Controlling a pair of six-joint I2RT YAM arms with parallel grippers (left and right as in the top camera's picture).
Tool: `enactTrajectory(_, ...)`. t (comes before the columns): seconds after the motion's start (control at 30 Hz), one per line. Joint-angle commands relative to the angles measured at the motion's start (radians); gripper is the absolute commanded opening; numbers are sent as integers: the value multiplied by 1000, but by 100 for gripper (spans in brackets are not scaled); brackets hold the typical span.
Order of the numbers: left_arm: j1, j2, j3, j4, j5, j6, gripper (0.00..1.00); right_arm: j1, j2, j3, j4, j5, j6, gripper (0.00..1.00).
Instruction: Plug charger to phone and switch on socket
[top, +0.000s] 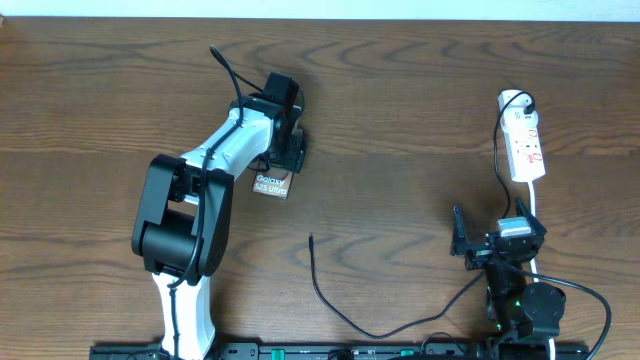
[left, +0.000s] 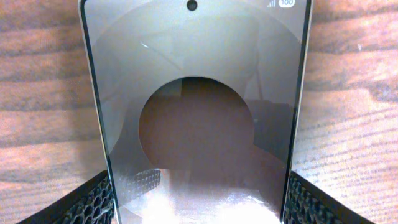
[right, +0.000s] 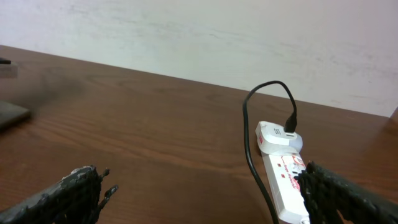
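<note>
Wooden table (top: 400, 100). The left gripper (left: 198, 196) clasps the phone (top: 272, 184) by its long edges, left of centre. The phone reads "Galaxy S25 Ultra", its long axis running near to far. The right gripper (right: 205, 173) gapes wide and empty beside the white socket (top: 525, 145). The charger (top: 330, 300) tip lies loose mid-table.

The dark brown wooden table (top: 400, 110) shows streaky grain and a soft shine. The flat grey phone (left: 196, 93) has a smooth, glossy face like a mirror. The long white power strip (right: 283, 180) looks like smooth plastic.
</note>
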Motion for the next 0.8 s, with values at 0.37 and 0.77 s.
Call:
enactTrajectory(0.37,2,-116,-38,-31,-7,18,7,5,-4,-1,-4,0,11,99)
enactTrajectory(0.77,2,-129,-37,-29,-18,18,7,5,-4,-1,-4,0,11,99)
